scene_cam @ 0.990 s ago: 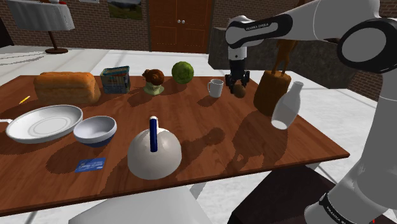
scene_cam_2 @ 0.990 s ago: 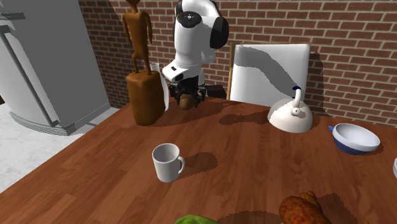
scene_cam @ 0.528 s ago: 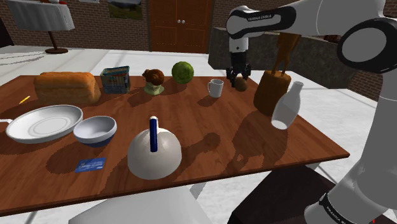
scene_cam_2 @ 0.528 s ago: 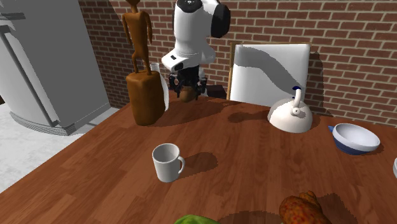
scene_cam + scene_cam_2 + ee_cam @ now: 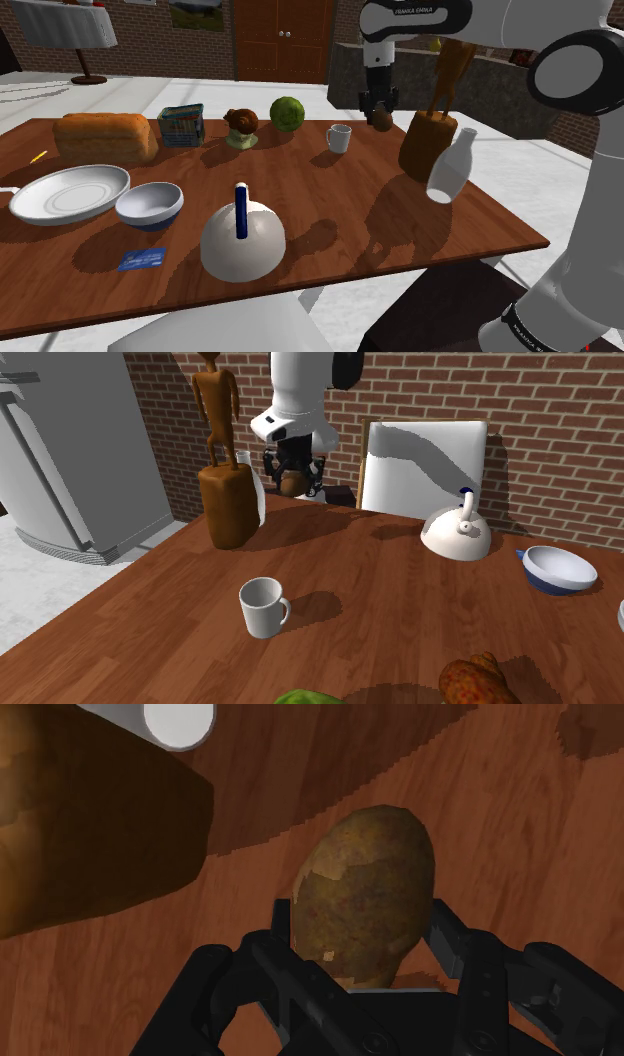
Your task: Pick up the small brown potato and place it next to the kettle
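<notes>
Gripping: your gripper (image 5: pixel 362 926) is clasping the small brown potato (image 5: pixel 367 894), one black finger pressing on each flank; it is hanging up off the table (image 5: pixel 340 215), out by the far edge.
Handling: you are likely carrying something firm, light and rounded; it may be rolling if pinched off-centre, so be clamping across its thickest part.
Neighbours: a brown block (image 5: pixel 427 145) and a white bottle (image 5: pixel 450 167) are standing just beside; a white mug (image 5: pixel 339 138) is sitting near.
Kettle: the white kettle (image 5: pixel 245 250) is waiting well apart; nothing tall appears to be blocking the way.
</notes>
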Motion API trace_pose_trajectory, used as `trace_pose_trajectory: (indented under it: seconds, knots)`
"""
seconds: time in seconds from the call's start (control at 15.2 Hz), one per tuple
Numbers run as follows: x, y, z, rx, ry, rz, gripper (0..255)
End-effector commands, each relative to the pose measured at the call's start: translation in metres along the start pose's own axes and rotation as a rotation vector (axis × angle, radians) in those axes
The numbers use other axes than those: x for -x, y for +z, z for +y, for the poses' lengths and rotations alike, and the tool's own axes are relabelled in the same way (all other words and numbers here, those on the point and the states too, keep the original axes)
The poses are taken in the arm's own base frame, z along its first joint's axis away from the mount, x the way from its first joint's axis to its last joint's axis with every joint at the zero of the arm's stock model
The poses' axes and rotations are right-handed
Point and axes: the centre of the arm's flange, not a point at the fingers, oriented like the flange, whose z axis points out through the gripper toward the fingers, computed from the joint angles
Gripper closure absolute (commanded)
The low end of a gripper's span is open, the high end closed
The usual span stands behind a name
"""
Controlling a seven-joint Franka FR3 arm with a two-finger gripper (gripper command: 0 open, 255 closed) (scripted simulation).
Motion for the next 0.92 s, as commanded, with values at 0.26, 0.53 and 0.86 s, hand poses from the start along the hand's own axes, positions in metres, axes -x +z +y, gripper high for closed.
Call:
trace_pose_trajectory:
  seconds: [0.26,0.53,0.86]
  knots:
    - [0.009,-0.030,0.003,0.000,0.000,-0.001,255]
    - [0.020,-0.042,-0.007,0.000,0.000,-0.001,255]
    - [0.059,-0.037,-0.060,0.000,0.000,-0.001,255]
